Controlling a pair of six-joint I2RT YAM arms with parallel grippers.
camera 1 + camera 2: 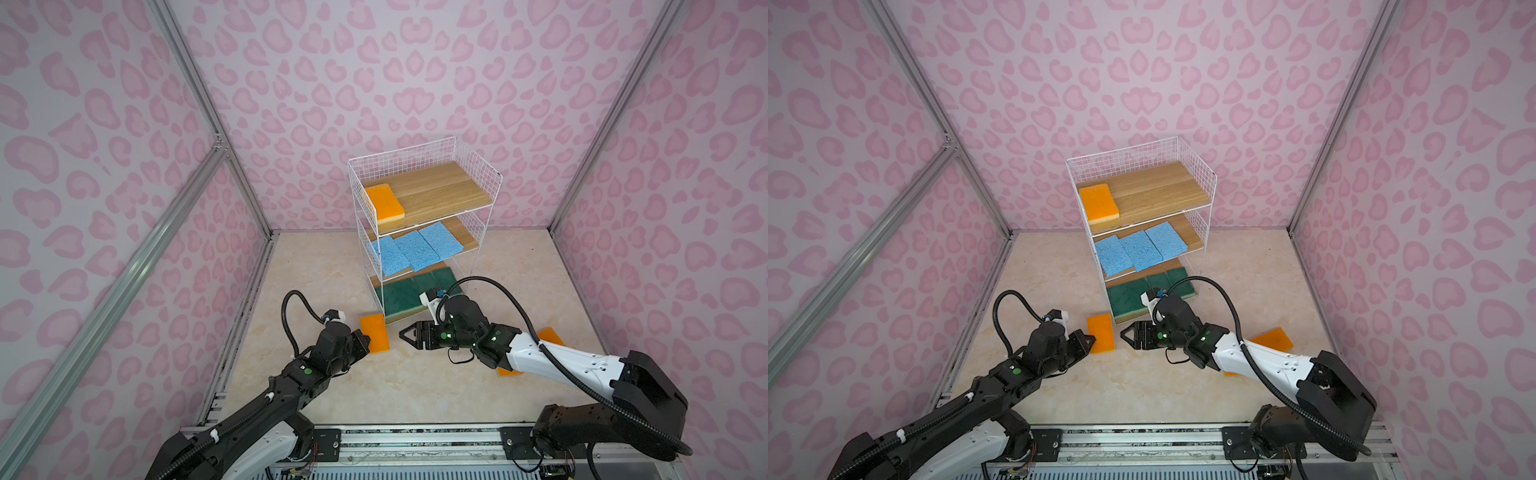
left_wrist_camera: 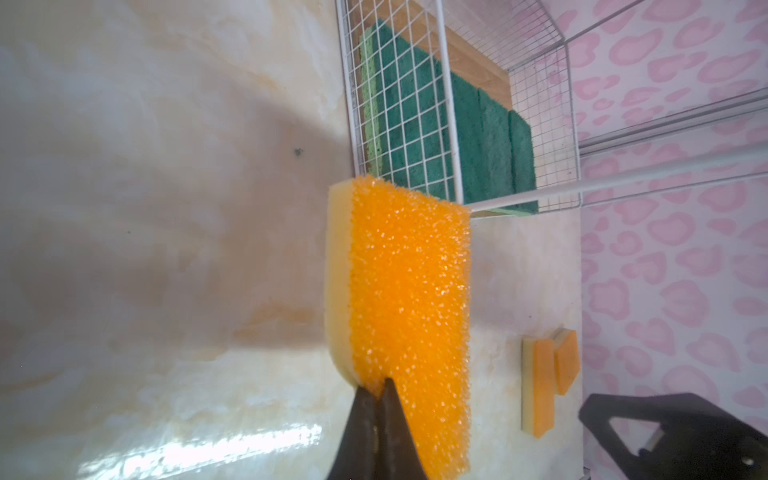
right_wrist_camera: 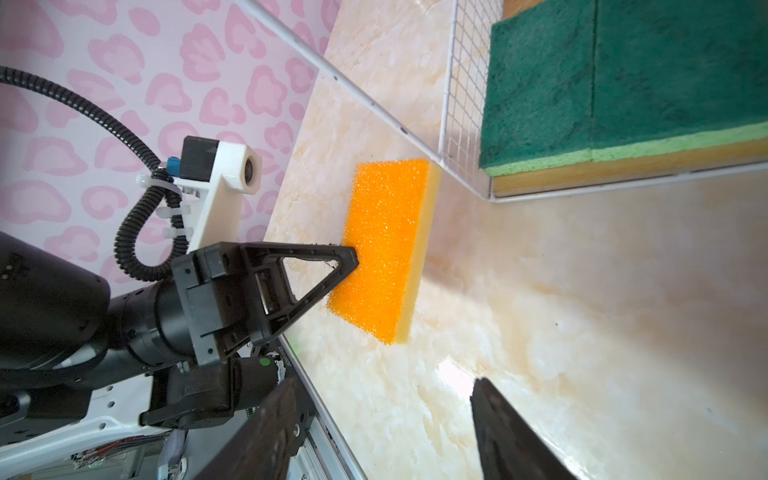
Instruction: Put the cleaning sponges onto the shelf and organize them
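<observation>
**A:** What does the left gripper (image 1: 367, 339) have?

**B:** Its jaws are pinched tight on an orange-topped sponge (image 1: 375, 330) with a yellow base. The right wrist view shows one finger (image 3: 332, 266) lying on the orange face, at a long edge.

**A:** Which way does that sponge point?

**B:** Both top views show it orange side up. Its long axis runs away from the arms toward the shelf (image 1: 440, 187). The far short end sits just beside the shelf's front left corner. I cannot tell whether it touches the floor (image 1: 415, 395).

**A:** And the right gripper (image 1: 404, 334)?

**B:** Its jaws stand apart with nothing between them. The tips point at the gripped sponge from its right and stay a little clear of it.

**A:** Count the orange ones.

**B:** There are four. One is the gripped one. A second orange sponge (image 1: 384, 203) lies at the left end of the top board, long axis roughly front to back. A third orange sponge (image 1: 550, 334) and a fourth orange sponge (image 1: 509, 371) lie on the floor, partly hidden under the right arm. The left wrist view shows those two just beside each other.

**A:** Blue?

**B:** Three light blue sponges (image 1: 415, 249) lie flat side by side on the middle board, each long axis slanting front to back.

**A:** Green?

**B:** The dark green sponges (image 1: 399, 295) lie in a row on the bottom board, dark side up. The right arm's camera mount covers part of the row. I make out at least three and cannot tell the full count.
</observation>
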